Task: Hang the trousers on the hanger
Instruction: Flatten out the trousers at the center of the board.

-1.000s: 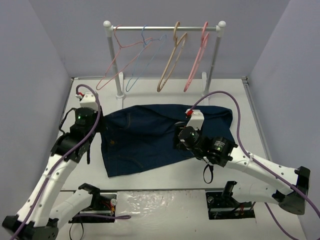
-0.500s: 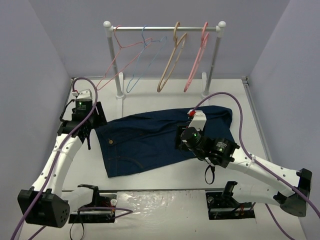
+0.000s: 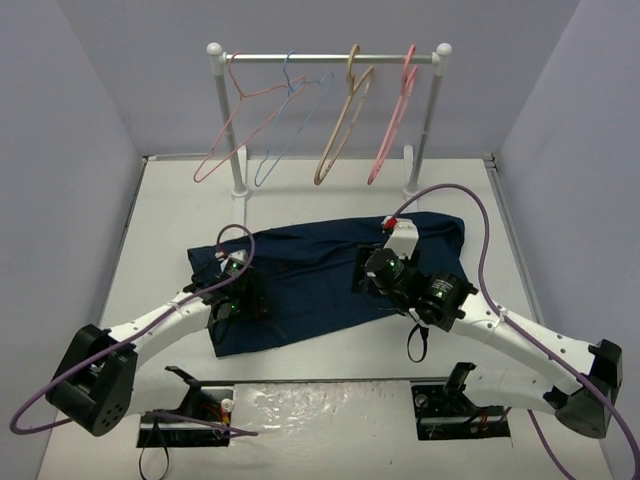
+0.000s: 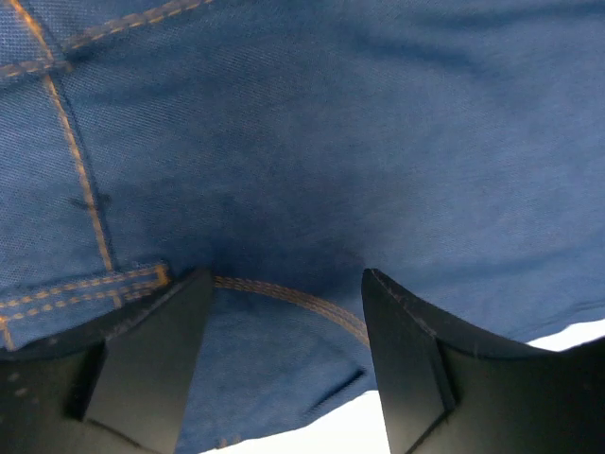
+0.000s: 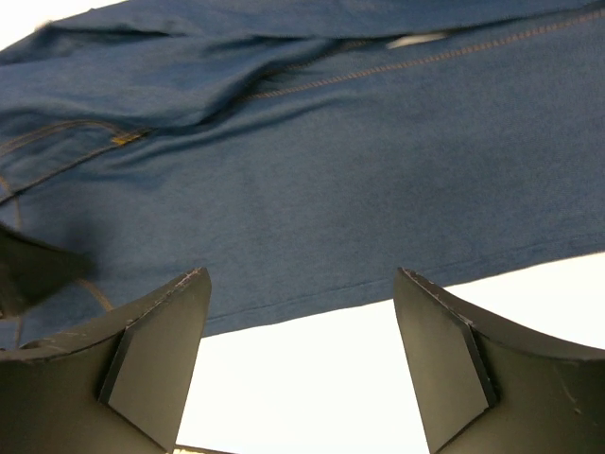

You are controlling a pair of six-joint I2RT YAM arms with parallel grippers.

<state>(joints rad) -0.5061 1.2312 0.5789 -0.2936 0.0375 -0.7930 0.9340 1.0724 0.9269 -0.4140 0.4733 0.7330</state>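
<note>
The dark navy trousers (image 3: 305,268) lie flat across the middle of the table. The tan hanger (image 3: 340,130) hangs on the rail at the back, apart from both arms. My left gripper (image 3: 250,302) is open and low over the trousers' left part. In the left wrist view the left gripper (image 4: 284,307) has cloth with orange stitching (image 4: 284,170) between its fingers. My right gripper (image 3: 362,275) is open over the trousers' right part. In the right wrist view the right gripper (image 5: 301,288) straddles the near edge of the trousers (image 5: 312,189), with bare white table between its fingers.
A metal rail (image 3: 330,57) on two white posts stands at the back. It also carries two thin pink hangers (image 3: 235,125) (image 3: 395,120) and a thin light-blue hanger (image 3: 283,115). Grey walls close the table on the left, right and back.
My left arm has swung from the far left of the table down onto the trousers' left part. The trousers' left edge has shifted and creased. My right gripper moved slightly to the right.
</note>
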